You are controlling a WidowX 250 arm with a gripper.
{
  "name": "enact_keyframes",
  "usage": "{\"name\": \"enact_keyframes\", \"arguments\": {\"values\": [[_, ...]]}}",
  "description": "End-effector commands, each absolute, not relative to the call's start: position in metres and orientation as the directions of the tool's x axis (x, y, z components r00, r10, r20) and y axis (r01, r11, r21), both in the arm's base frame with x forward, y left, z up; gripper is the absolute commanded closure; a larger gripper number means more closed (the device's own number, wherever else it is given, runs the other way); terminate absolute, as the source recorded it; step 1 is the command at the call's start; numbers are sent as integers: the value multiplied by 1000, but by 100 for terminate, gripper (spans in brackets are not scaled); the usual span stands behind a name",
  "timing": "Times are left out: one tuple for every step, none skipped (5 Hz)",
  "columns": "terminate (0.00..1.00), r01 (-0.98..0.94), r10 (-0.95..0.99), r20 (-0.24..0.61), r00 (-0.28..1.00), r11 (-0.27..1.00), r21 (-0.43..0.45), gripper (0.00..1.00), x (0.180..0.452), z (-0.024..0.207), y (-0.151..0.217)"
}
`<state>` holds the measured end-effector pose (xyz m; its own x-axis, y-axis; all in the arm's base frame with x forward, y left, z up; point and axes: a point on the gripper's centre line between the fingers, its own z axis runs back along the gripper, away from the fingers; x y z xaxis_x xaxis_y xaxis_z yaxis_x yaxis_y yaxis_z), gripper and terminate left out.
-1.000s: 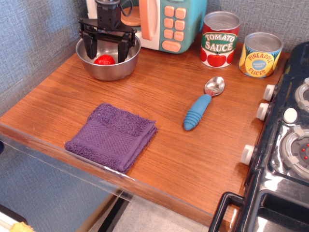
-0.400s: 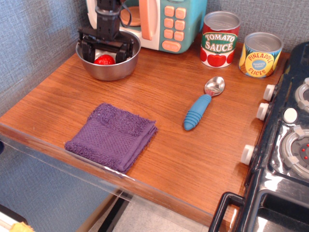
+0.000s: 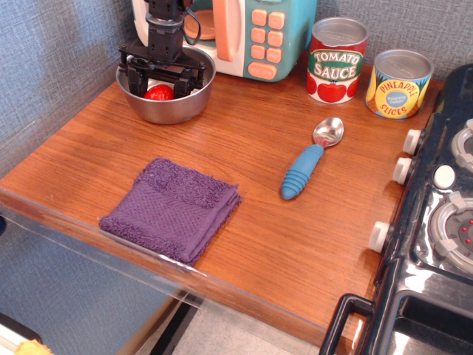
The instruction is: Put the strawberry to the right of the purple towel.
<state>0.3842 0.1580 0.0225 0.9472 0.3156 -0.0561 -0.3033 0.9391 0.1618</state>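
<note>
Gripper [image 3: 157, 83] is sitting lower in the steel bowl [image 3: 176, 109] than 1 s ago, w/ its black crossbar now about level w/ the rim; it has been dropping across both earlier frames. Its two fingers are still spread apart, standing on either side of the strawberry [image 3: 159, 92], not closed on it; whether they're touching it can't be told. Strawberry is lying in the same spot inside the bowl, at the back-left corner of the counter [image 3: 244, 222], partly hidden behind the bowl's front rim.

Purple towel [image 3: 172, 208] is lying folded near the front edge, left of centre, well apart from the bowl and unmoved. Counter to the right of the towel is showing bare wood up to the blue-handled spoon [image 3: 309, 162], which is lying mid-counter toward the right edge, also unmoved. Tomato sauce can [image 3: 337, 59] and pineapple can [image 3: 399, 83] are standing along the back edge, nr the right corner, same as before.
</note>
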Motion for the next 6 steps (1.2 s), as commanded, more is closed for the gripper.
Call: {"name": "enact_keyframes", "arguments": {"values": [[0, -330, 325, 58, 944, 932, 152, 100, 385, 62, 169], [0, -351, 329, 166, 930, 928, 128, 100, 387, 96, 168], [0, -326, 283, 269, 921, 936, 133, 100, 382, 131, 147], [0, -247, 202, 302, 932, 961, 120, 100, 358, 150, 102], [0, -118, 89, 283, 955, 989, 85, 100, 324, 147, 58], [0, 16, -36, 223, 974, 996, 91, 100, 289, 127, 13]]}}
